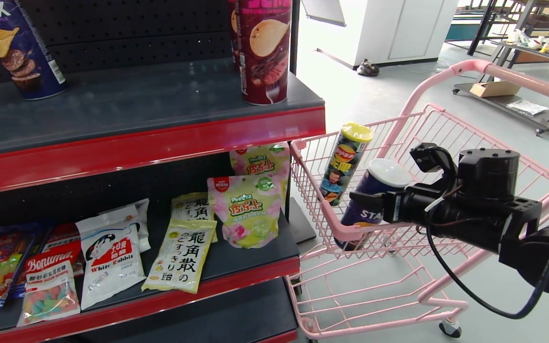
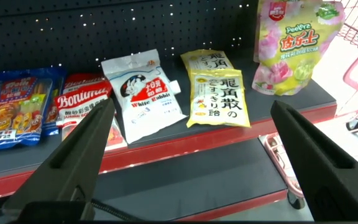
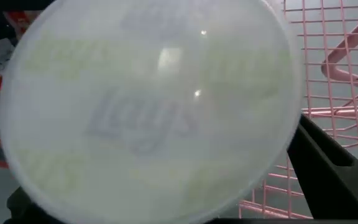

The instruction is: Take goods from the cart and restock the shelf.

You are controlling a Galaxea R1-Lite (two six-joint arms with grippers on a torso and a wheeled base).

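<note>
right gripper sits at the blue chip can, which leans in the pink cart next to a yellow-lid can; can't tell if it's clamped. can's white lid sits right up against the wrist cam. left gripper is spread wide, in front of the lower shelf with the candy bags

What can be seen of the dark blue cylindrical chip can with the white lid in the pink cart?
The dark blue cylindrical chip can looks like printed cardboard, closed by a translucent white plastic lid. It stands tilted inside the pink wire cart, at the end nearest the black-and-red shelf, beside a yellow-lidded can; whether they touch is unclear. The right gripper is at its upper end; a firm grasp cannot be confirmed.
</note>
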